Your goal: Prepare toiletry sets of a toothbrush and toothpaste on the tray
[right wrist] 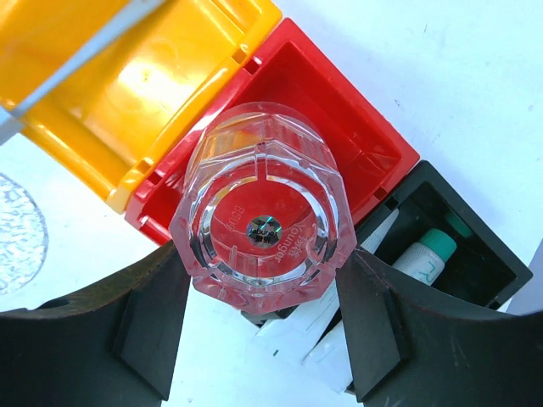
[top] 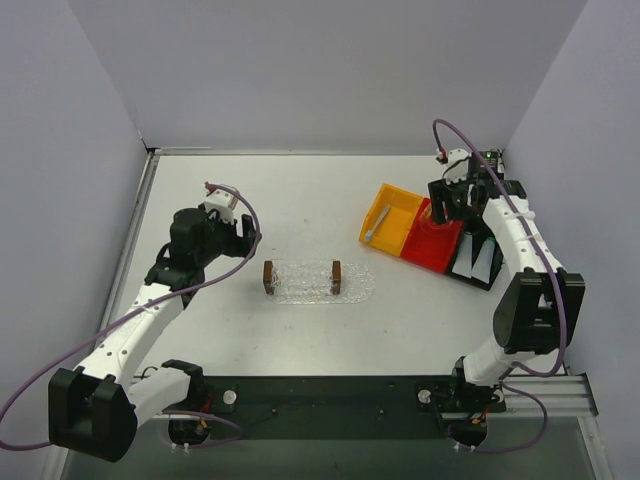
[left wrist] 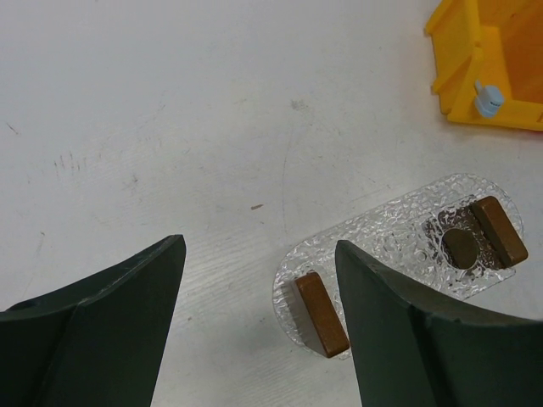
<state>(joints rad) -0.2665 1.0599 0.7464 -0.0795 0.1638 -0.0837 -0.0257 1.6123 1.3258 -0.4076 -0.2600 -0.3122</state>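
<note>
The clear bumpy tray [top: 304, 285] lies mid-table with a small brown block near each end. My left gripper [left wrist: 259, 248] hangs open over the bare table just left of the tray [left wrist: 382, 233], nothing between its fingers. My right gripper [right wrist: 265, 254] is shut on a clear faceted cup [right wrist: 263, 182], held over the red bin [right wrist: 339, 110]. The toothbrush [right wrist: 76, 55] lies slanted in the yellow bin [top: 385, 215]; its end [left wrist: 488, 97] pokes over that bin's wall. White toothpaste tubes [right wrist: 424, 254] stand in the black bin [top: 478, 262].
The yellow, red and black bins sit side by side at the right of the table, under my right arm. A round dark disc [left wrist: 462, 248] lies on the tray beside the far brown block [left wrist: 499, 231]. White walls close in the table on three sides.
</note>
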